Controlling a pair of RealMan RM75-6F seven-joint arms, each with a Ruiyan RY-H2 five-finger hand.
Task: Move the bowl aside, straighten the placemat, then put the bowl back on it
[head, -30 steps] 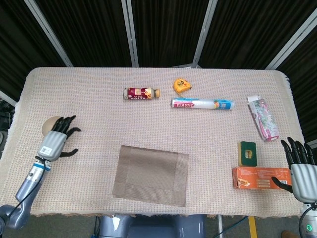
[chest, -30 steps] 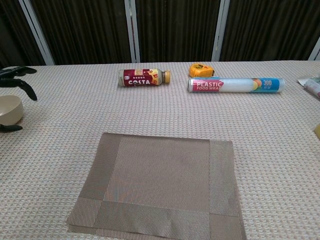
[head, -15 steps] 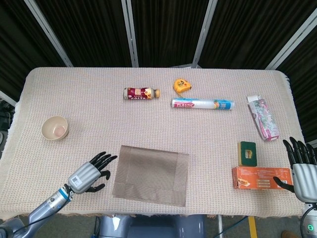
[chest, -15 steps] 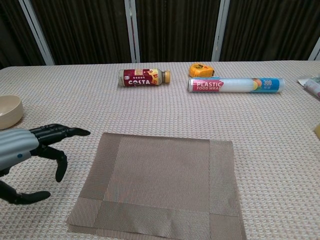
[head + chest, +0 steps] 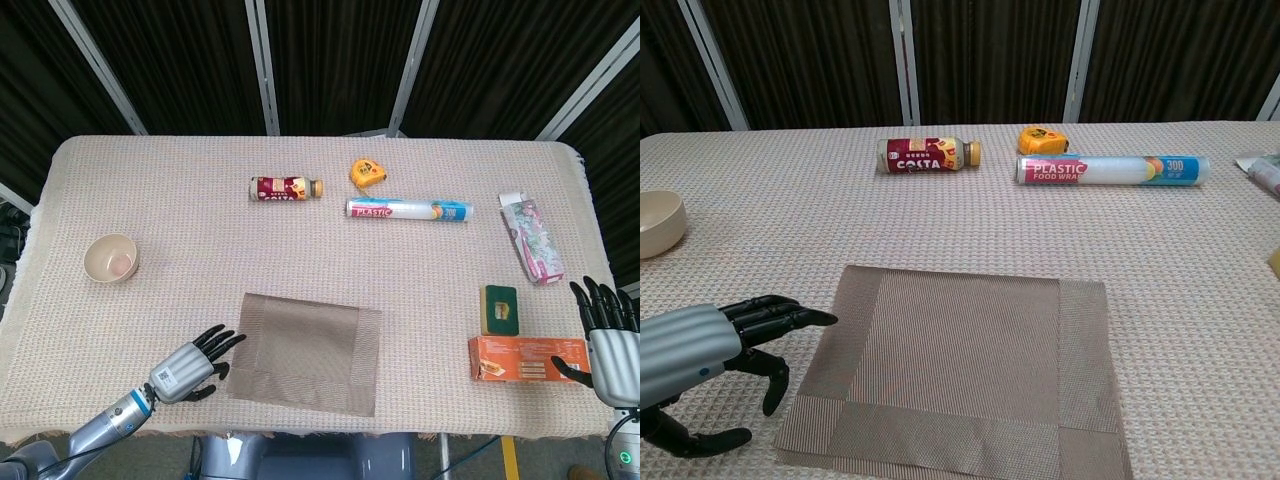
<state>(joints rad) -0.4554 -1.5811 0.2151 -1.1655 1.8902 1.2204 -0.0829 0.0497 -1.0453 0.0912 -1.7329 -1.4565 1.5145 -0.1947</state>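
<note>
Having left the bowl (image 5: pixel 111 258) aside, the left robot hand (image 5: pixel 189 366) now reaches, fingers spread and empty, just beside the placemat's (image 5: pixel 305 352) near-left edge.

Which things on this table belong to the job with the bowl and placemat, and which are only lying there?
Belong to the job:
bowl, set aside at the table's left
placemat, lying slightly askew
left hand, open beside the placemat's left edge

Only lying there:
Costa bottle
tape measure
plastic wrap roll
floral packet
green sponge
orange box
</note>
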